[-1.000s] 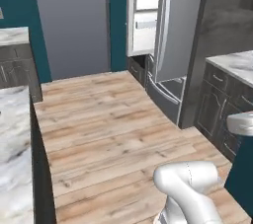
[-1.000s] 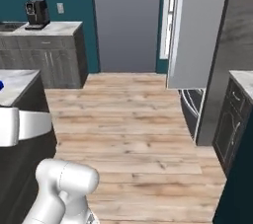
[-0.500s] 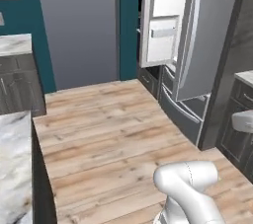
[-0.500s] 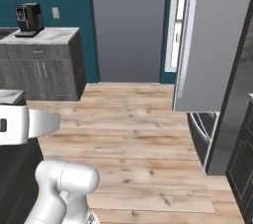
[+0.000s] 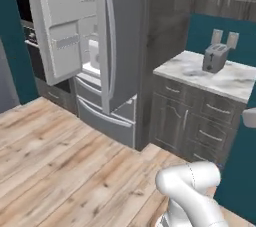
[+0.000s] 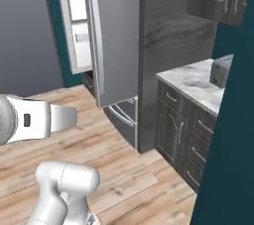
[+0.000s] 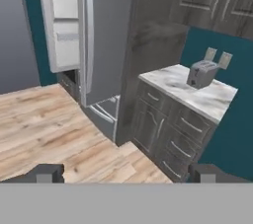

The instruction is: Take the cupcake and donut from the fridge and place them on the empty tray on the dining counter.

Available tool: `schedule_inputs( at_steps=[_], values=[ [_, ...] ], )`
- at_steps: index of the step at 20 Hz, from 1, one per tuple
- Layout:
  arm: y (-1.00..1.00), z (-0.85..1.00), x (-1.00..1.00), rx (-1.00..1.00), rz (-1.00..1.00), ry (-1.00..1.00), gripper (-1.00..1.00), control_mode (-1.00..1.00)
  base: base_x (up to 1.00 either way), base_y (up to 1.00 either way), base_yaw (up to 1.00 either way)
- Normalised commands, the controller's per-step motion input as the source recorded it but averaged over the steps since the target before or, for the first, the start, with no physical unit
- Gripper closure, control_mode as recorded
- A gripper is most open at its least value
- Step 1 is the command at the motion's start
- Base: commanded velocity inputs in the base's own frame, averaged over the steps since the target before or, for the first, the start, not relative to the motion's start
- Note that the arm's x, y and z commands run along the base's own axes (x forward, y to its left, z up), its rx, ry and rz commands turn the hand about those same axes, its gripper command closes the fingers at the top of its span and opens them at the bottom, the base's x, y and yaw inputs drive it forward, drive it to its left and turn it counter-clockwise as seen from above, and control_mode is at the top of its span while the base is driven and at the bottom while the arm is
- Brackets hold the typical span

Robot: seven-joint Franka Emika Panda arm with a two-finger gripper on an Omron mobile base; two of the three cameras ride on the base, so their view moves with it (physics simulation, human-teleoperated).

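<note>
Hanging wide apart and holding nothing, the gripper (image 7: 126,172) faces bare wood floor (image 7: 44,119). Beyond the floor stands the fridge (image 5: 107,46), its left door (image 5: 55,21) swung out. A marble surface (image 5: 215,76) with a toaster (image 5: 215,58) borders the right.

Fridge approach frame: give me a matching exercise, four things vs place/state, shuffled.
Things:
1. fridge
2. toaster
3. gripper
4. wood floor

Place or state:
A. on the marble counter, by two wall outlets
B. open, nothing between the tips
C. left door swung open, right door open too
D. pale planks running up to the fridge

Pairs: 1-C, 2-A, 3-B, 4-D
</note>
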Motion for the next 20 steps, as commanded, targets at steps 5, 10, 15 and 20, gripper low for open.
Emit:
schedule_inputs(
  at_steps=[5,10,15,20],
  values=[
    [0.00,0.00,0.00,0.00,0.00,0.00,-1.00,1.00,0.62,0.70,-0.79],
    [0.00,0.00,0.00,0.00,0.00,0.00,-1.00,1.00,0.52,1.00,-0.38],
    [0.00,0.00,0.00,0.00,0.00,0.00,-1.00,1.00,0.61,1.00,-0.32],
    [0.00,0.00,0.00,0.00,0.00,0.00,-1.00,1.00,0.74,1.00,-0.45]
  ],
)
